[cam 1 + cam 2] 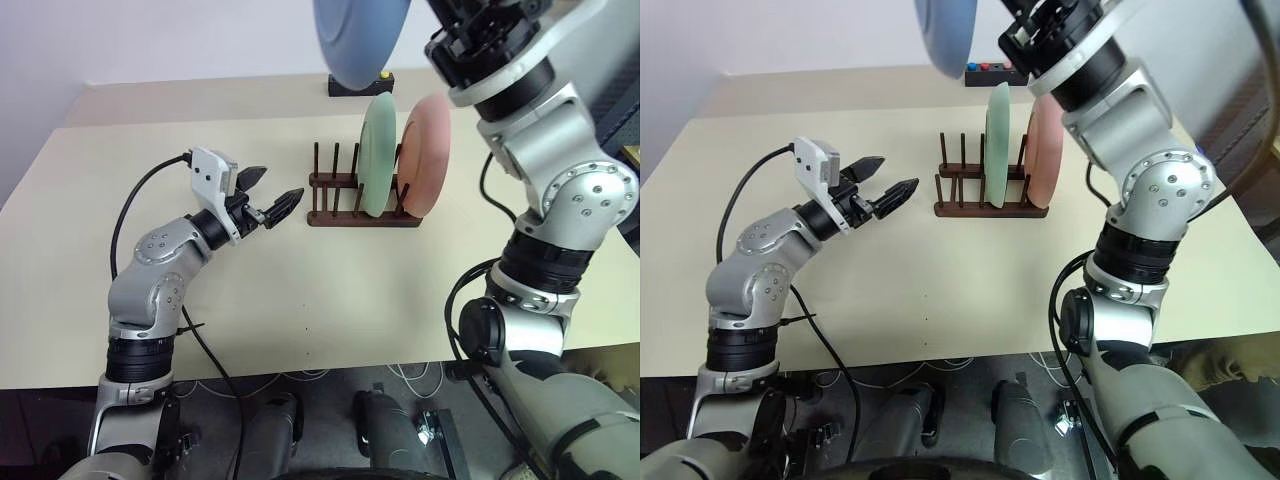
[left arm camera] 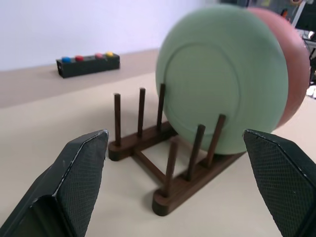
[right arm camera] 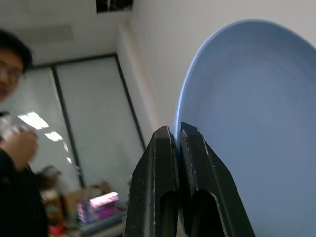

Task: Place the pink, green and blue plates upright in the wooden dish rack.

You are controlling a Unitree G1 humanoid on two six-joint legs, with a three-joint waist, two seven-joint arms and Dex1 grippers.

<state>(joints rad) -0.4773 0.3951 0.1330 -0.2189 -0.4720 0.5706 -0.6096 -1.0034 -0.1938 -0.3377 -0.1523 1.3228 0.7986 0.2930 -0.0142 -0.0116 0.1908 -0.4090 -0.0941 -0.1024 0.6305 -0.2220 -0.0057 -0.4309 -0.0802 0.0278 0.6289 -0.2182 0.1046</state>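
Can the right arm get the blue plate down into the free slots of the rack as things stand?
Probably yes. The right gripper holds the blue plate above the wooden dish rack, whose slots beside the green plate stand free; the open left gripper sits clear.

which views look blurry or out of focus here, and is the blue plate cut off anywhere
Left wrist view: green plate and pink plate look soft, far black button box too. Right wrist view: background and person blurred. Left eye view: blue plate is cropped by the top edge.
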